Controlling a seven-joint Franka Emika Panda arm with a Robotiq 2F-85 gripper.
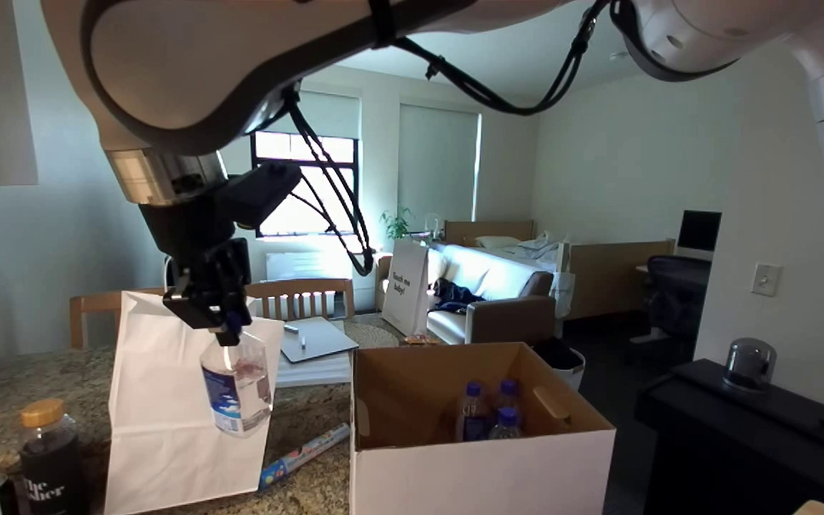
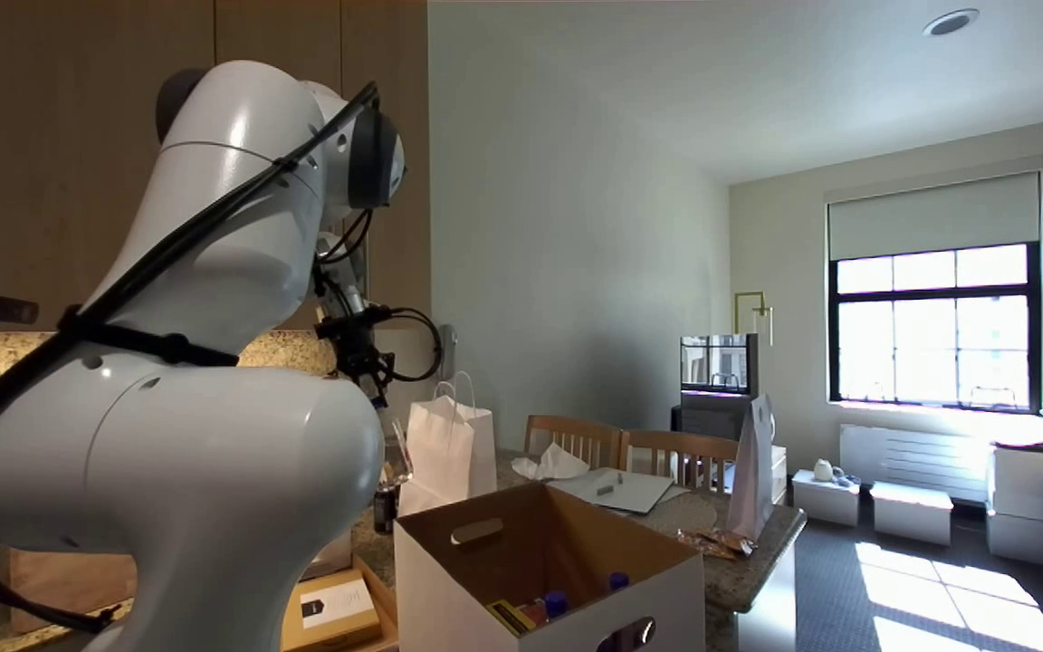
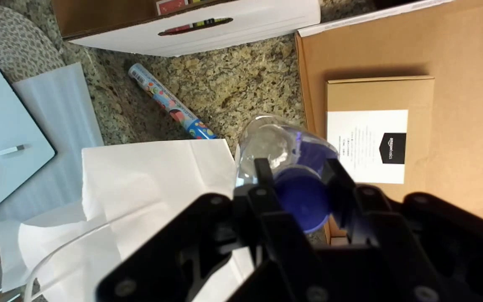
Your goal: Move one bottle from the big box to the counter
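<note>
My gripper is shut on the blue cap of a clear bottle with a blue label. The bottle hangs slightly tilted, in front of the white bag in an exterior view. In the wrist view the cap sits between the fingertips and the clear bottle body shows beyond them. The big box, white outside and brown inside, stands apart from the held bottle; it also shows in an exterior view. Three blue-capped bottles are inside it. The speckled counter lies below the held bottle.
A white paper bag stands close beside the held bottle. A colourful tube lies on the counter. An open brown carton holds a flat box. A dark bottle with an orange lid and a small whiteboard are also there.
</note>
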